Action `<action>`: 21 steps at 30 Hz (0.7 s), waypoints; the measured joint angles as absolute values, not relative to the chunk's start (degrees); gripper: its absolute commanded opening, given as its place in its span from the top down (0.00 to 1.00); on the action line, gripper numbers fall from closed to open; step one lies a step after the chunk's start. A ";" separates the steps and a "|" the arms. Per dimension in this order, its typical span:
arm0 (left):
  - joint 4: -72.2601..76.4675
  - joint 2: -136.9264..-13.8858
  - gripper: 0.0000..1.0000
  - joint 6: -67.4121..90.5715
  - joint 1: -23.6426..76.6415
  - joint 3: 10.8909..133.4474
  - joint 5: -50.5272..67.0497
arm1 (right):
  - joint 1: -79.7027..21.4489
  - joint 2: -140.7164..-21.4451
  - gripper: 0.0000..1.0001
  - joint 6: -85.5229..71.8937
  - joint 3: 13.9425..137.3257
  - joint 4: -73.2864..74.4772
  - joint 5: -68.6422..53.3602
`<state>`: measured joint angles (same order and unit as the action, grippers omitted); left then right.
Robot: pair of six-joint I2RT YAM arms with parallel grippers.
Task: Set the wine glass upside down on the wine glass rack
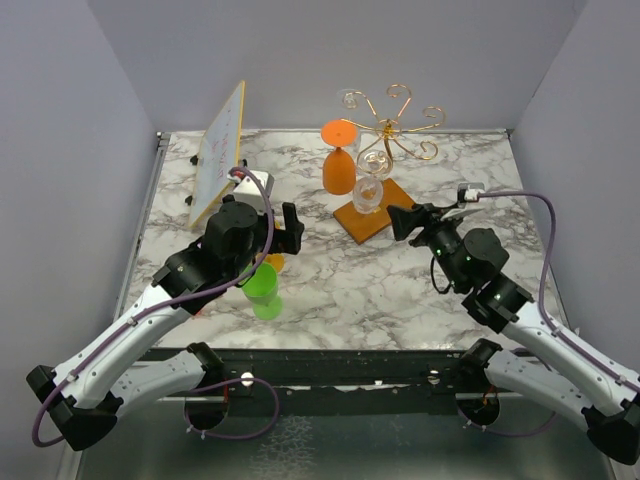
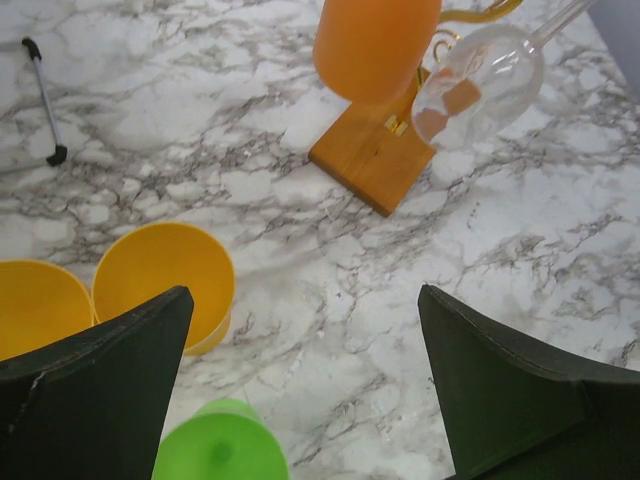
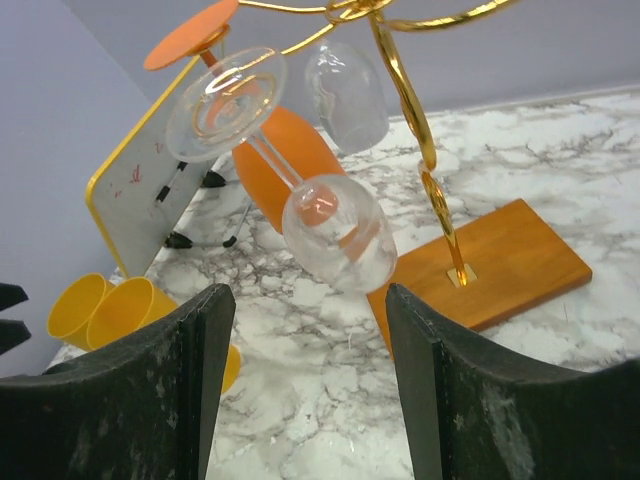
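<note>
Looking top-down: marble table (image 1: 340, 285), grey walls; glass (image 1: 368, 192) hangs bowl-down on rack (image 1: 392, 125), right gripper (image 1: 400, 222) just beside it, left gripper (image 1: 293, 228) over cups (image 1: 262, 284)
Left wrist: jaws wide, nothing between
Right wrist: jaws apart, glass tilted just ahead, not gripped

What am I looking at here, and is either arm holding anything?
Two robot arms are bolted side by side. One picture looks down from behind them; the other two come from a camera on each wrist. On the marble table stand a gold wine glass rack, a tilted whiteboard, two yellow cups and a green cup. An orange glass, a clear wine glass and a second clear glass hang bowl-down on the rack. The left end effector and right end effector are open, holding nothing.
</note>
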<state>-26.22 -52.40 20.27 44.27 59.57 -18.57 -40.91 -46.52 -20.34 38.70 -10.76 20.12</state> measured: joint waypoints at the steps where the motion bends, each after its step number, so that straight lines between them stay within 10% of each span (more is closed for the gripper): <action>1: -28.36 -52.40 0.11 21.02 44.27 59.57 -18.68 | -40.91 -45.30 0.33 -21.28 38.70 -9.06 20.38; 21: -40.47 -73.95 0.59 25.52 44.07 65.19 -25.69 | -40.91 -39.35 0.46 -30.13 40.86 10.92 21.32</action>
<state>-40.47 -73.95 25.52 44.07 65.19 -25.69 -40.91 -39.35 -30.13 40.86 10.92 21.32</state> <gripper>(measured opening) 0.446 0.549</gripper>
